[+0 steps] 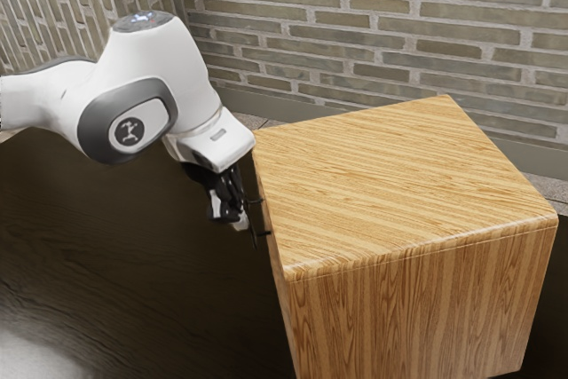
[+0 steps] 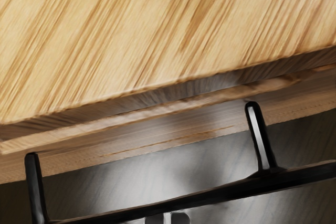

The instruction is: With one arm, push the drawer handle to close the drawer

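- Jaws closed against each other, with nothing gripped between them; in the wrist view their ends sit side by side, just outside the handle's bar.
- The black two-finger gripper (image 1: 237,220) points downward beside the cabinet's handle side in the exterior view, below the white Franka arm (image 1: 164,86), which comes in from that view's left.
- The black bar handle (image 2: 210,194) runs along the drawer front, held off it by two posts (image 2: 259,137), one toward each end. The gripper is right by this bar; whether they touch, I cannot tell.
- The wooden drawer front (image 2: 173,132) lies close under the overhanging edge of the cabinet top, roughly parallel to it. Whether the drawer is fully shut, I cannot tell.
- The light striped-wood cabinet (image 1: 399,184) stands upright on the exterior view's right, its handle side turned toward the arm.
- Under the arm and around the cabinet's base spreads a dark wood-grained tabletop (image 1: 106,264), with a pale sheen at the exterior view's lower left corner.
- Behind everything rises a wall of long, narrow grey-brown bricks (image 1: 373,6).
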